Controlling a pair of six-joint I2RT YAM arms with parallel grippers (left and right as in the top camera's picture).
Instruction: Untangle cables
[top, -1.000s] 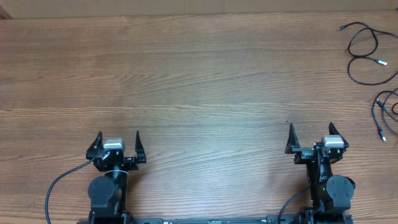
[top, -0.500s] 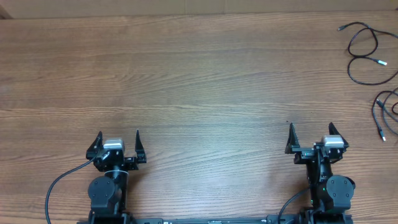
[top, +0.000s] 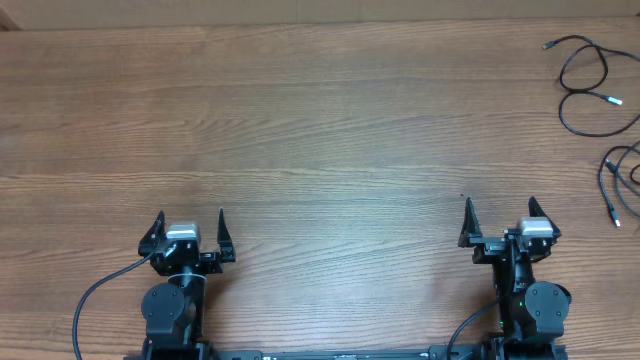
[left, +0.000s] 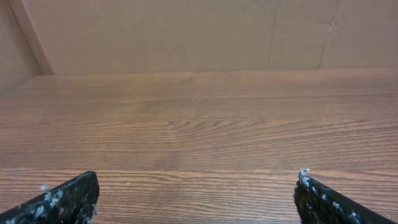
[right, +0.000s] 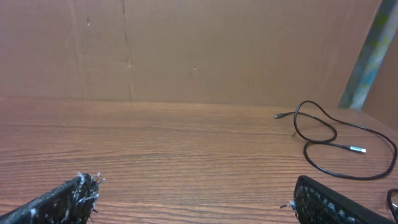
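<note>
Left jaws: apart, low over near table (top: 320, 120) edge. Right jaws: apart, same row. Cables at far right of table, well apart from both jaws. Upper cable (top: 590, 95) in loose loops, silver-tipped, visible ahead of right wrist (right: 348, 147). Second cable (top: 603, 175) nearer, cut off by frame edge.

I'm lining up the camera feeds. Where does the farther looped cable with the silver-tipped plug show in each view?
Overhead: the cable lies in the top right corner, well beyond the right gripper.
Left wrist: not in it.
Right wrist: right of centre, lying on the wood.
Shared landmark: the table's far edge against the brown wall, seen in all three.
</note>
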